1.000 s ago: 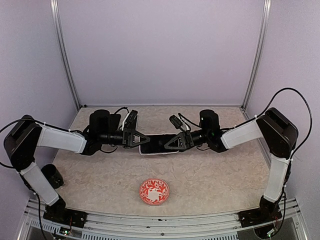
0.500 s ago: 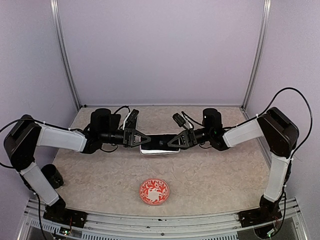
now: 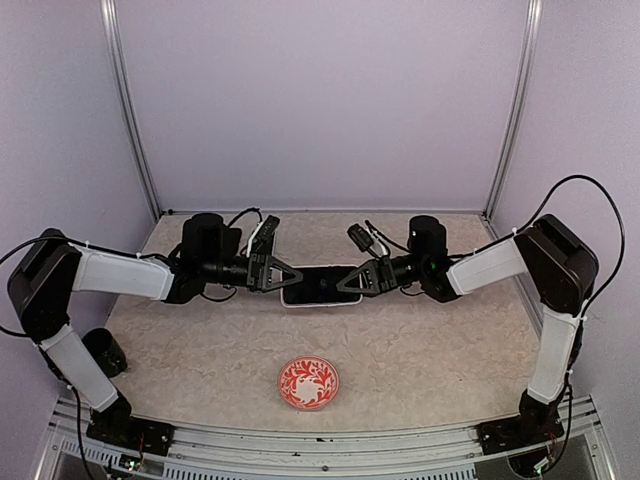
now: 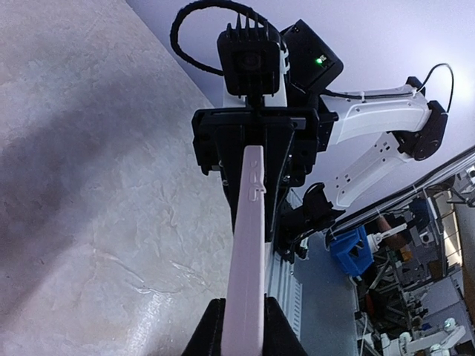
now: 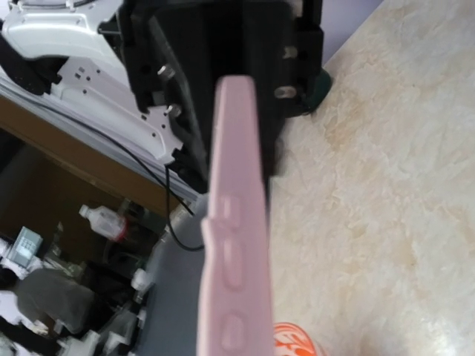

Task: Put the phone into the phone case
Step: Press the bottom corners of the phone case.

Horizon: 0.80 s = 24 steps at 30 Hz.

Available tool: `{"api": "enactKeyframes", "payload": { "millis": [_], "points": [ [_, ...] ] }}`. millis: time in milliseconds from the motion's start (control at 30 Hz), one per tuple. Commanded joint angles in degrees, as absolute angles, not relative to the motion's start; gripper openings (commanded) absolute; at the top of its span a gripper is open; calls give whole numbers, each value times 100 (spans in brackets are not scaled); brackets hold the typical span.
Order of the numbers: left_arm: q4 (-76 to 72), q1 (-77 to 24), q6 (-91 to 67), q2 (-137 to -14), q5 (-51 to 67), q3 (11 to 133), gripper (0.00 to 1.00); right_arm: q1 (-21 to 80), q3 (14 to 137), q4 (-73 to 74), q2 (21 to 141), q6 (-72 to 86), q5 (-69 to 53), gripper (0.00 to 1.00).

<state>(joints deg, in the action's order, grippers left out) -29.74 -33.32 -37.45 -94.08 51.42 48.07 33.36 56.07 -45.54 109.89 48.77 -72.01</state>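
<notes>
1. Phone case [image 3: 320,302] near the middle of the desk [image 3: 430,350], long side lying from 9 o'clock to 3 o'clock, pale rim visible around a dark face.
2. Phone [image 3: 322,283] inside that rim, dark screen turned up; cannot tell from above whether fully seated in the case.
3. Left gripper [image 3: 289,279] at the 9 o'clock end of the phone case, jaws closed on that end. In the left wrist view, dark fingers [image 4: 208,337] pressed against both faces of the thin pale edge.
4. Right gripper [image 3: 346,285] at the 3 o'clock end, jaws closed on the opposite end. In the left wrist view, seen as a black block clamped over the far tip of the case.
5. In the right wrist view, only the pinkish side edge of the case, with three oval buttons, running away toward the left gripper; own fingers outside this picture.
6. The case hangs well above the desk.
7. Red patterned plate [image 3: 308,383] at 6 o'clock from the case, well apart from it.
8. Black cup [image 3: 103,350] at about 8 o'clock, near the lower part of the left arm.
</notes>
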Motion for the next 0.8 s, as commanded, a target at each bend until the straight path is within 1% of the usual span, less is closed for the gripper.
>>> {"api": "enactKeyframes", "payload": {
  "millis": [0, 67, 133, 233, 400, 633, 700, 767],
  "points": [
    [-2487, -3322, -3498, -9384, 4880, 4820, 34, 3287, 5586, -5169, 10701, 5237, -7362, 0],
    [-2487, -3321, -3513, -9357, 4855, 4805, 47, 3282, 5581, -5178, 10660, 5218, -7308, 0],
    [-2471, -3307, -3520, -9293, 4793, 4785, 57, 3251, 5565, -5160, 10598, 5188, -7224, 0],
    [-2461, -3288, -3533, -9202, 4734, 4728, 65, 3194, 5542, -5066, 10463, 5087, -7065, 0],
    [-2644, -3326, -3657, -9210, 4782, 4628, 66, 3164, 5615, -4198, 10193, 4393, -6644, 0],
    [-2823, -3410, -3772, -9337, 4817, 4702, 65, 3164, 5642, -3782, 10031, 4085, -6413, 0],
    [-2886, -3423, -3810, -9371, 4831, 4737, 63, 3166, 5649, -3657, 10014, 3992, -6347, 0],
    [-2908, -3451, -3843, -9399, 4895, 4790, 58, 3168, 5651, -3542, 9998, 3897, -6285, 0]
  ]
}}
